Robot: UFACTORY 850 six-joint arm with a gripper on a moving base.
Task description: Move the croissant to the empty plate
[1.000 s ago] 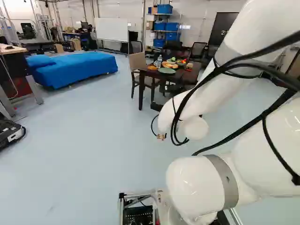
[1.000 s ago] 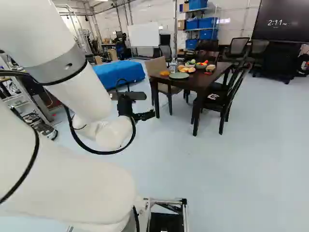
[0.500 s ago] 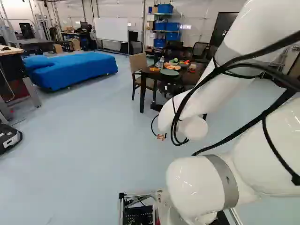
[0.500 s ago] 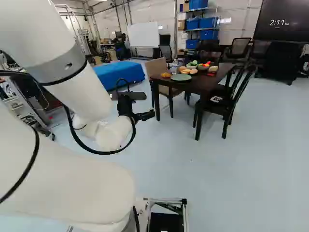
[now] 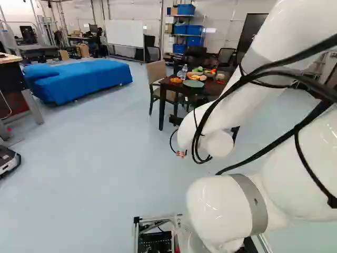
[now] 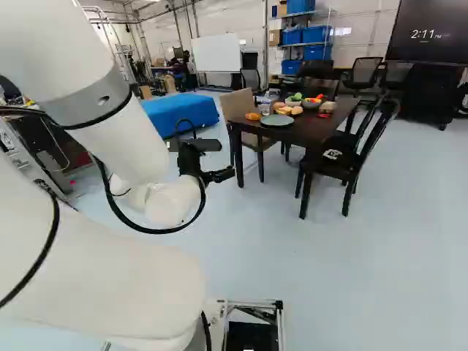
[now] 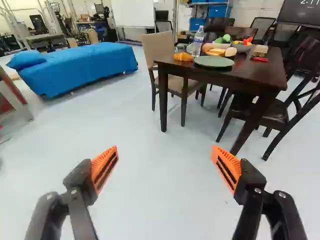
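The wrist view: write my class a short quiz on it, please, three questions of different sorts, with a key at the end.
1. Multiple choice. Where does the croissant lie?
A) in a bowl
B) on the table, beside the green plate
C) on a chair

2. True or false. The gripper stands open, with nothing held between its fingers.

3. Fill the gap. The cloth draped over the low bed is ____ in colour.

Key: 1 B; 2 true; 3 blue.
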